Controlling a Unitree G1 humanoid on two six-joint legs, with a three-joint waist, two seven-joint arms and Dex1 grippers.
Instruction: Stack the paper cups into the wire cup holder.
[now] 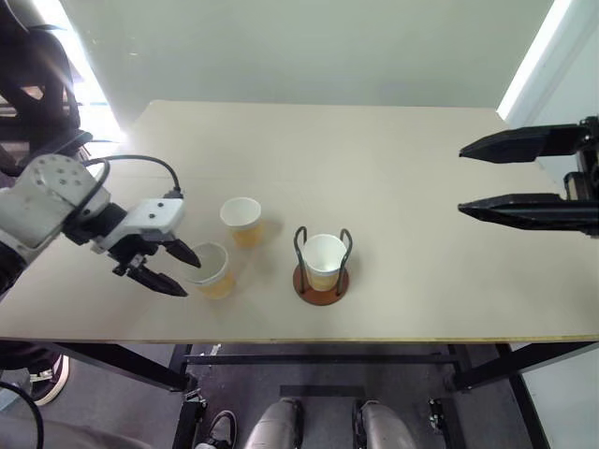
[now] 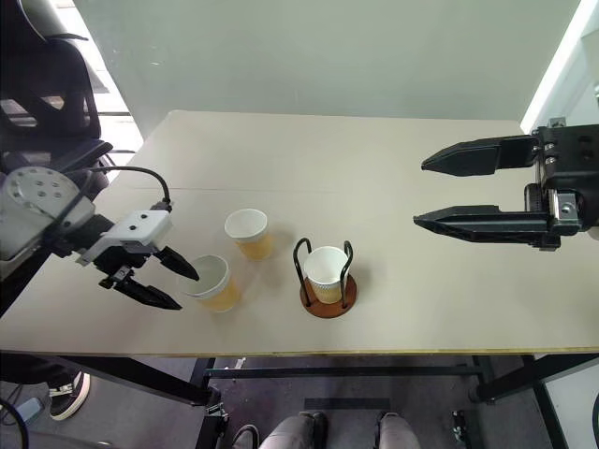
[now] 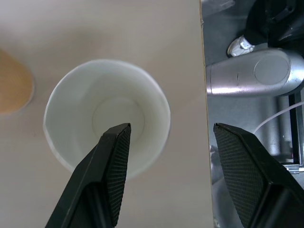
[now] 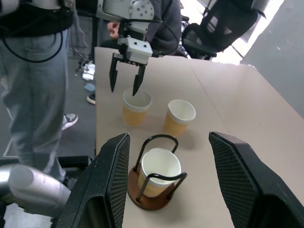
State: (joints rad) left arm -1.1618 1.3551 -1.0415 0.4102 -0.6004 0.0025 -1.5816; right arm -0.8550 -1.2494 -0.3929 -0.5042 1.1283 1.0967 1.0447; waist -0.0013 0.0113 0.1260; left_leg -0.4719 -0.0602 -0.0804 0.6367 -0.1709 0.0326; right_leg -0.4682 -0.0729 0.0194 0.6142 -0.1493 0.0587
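One paper cup (image 1: pixel 324 259) stands upright inside the wire cup holder (image 1: pixel 321 289) near the table's front middle. Two more paper cups stand left of it: one farther back (image 1: pixel 242 221), one nearer the front (image 1: pixel 211 270). My left gripper (image 1: pixel 185 273) is open and tilted down over the nearer cup's left rim. In the left wrist view one finger (image 3: pixel 111 161) hangs over that cup's white inside (image 3: pixel 107 111), the other outside its wall. My right gripper (image 2: pixel 421 194) is open, raised at the right, holding nothing and pointing left toward the holder (image 4: pixel 156 183).
The beige table (image 1: pixel 421 281) has its front edge close to the nearer cup. A black office chair (image 2: pixel 56 84) stands off the table's left end. A person in grey trousers (image 4: pixel 33 71) stands by that end, and another person (image 4: pixel 166 19) sits behind it.
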